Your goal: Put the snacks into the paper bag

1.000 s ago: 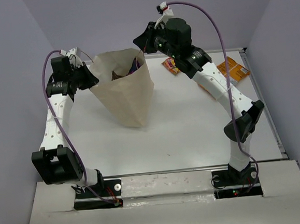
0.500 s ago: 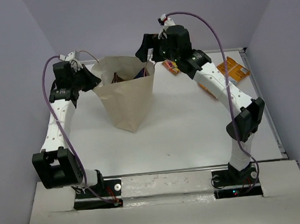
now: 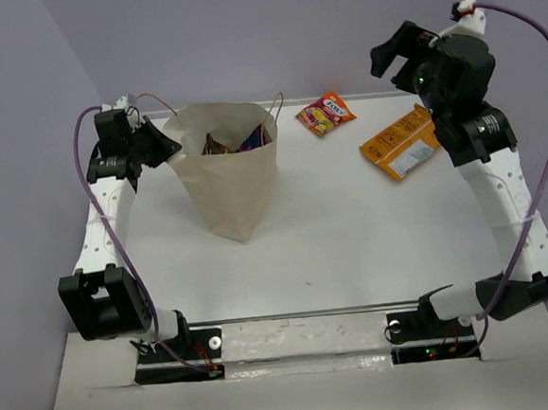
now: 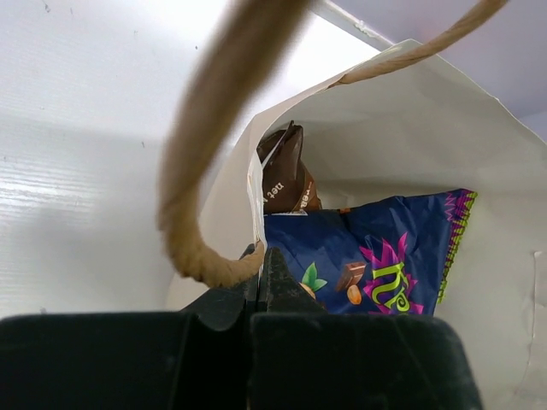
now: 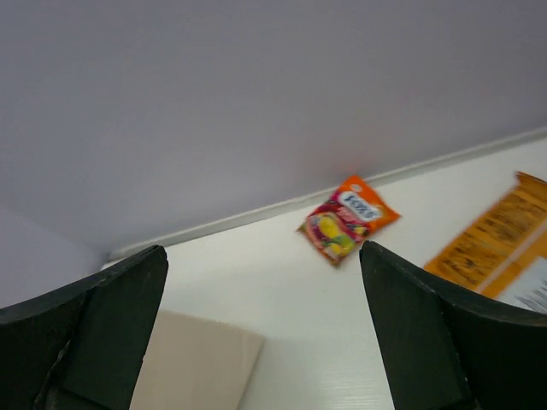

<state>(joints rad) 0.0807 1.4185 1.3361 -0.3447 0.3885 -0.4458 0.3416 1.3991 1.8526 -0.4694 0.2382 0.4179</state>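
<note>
Left hand (image 3: 160,146) clamps paper bag (image 3: 234,180) rim at counter's (image 3: 352,227) far left, holding its mouth open | my right hand (image 5: 263,282) spread, empty | red-orange packet (image 3: 325,113), orange packet (image 3: 399,145) lie near far edge.

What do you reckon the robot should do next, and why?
Probably lower the right end effector onto the orange packet, the one nearer it. Its jaws stand open and empty, that packet and the red-orange packet lie on the table outside the paper bag, and the left end effector is pinching the bag's rim.
</note>
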